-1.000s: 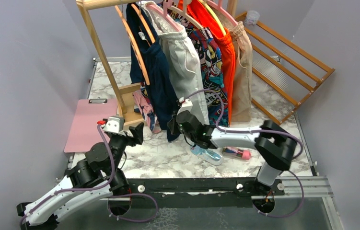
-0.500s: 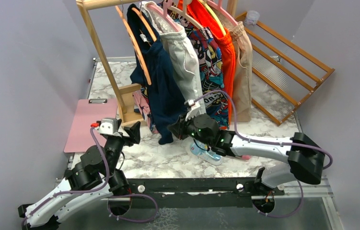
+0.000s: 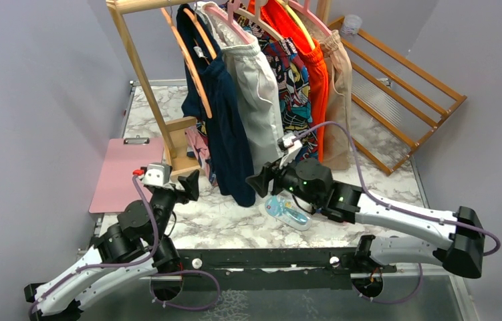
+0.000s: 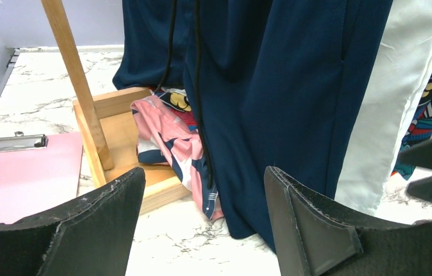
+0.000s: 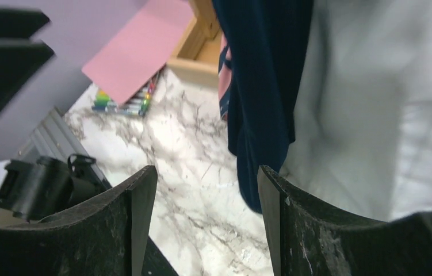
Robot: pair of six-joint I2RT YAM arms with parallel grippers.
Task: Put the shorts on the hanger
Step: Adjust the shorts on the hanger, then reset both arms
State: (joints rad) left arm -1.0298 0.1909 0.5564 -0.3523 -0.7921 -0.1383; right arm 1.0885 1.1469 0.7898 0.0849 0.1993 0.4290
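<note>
Navy shorts [image 3: 224, 127] are seen hanging from the wooden hanger [image 3: 191, 70] at the left end of the garment row on the wooden rack [image 3: 138, 67], toward the far side of the marble table [image 3: 228, 224]. The hem is hung low over the tabletop; whether it touches cannot be told. White shorts [image 3: 255, 93] are hung just right of them, touching; orange shorts [image 3: 301, 57] and a beige garment [image 3: 338, 100] are further right.

The left gripper [image 3: 191, 184] is held near-left of the shorts, jaws spread, nothing between them. In the left wrist view the gripper [image 4: 202, 178] is pointed at the shorts [image 4: 294, 86], apart from them, with a pink patterned cloth [image 4: 167, 138] bunched on the rack's base.

The right gripper [image 3: 261, 182] is held just right of the hem, jaws spread wide and empty. In the right wrist view the gripper [image 5: 205, 172] is set apart from the shorts [image 5: 265, 86], with marble seen through the gap.

A pink clipboard [image 3: 124, 174] is laid at the left table edge, markers [image 5: 124, 103] beside it. A slatted wooden rack [image 3: 402, 80] is leaned at far right.
</note>
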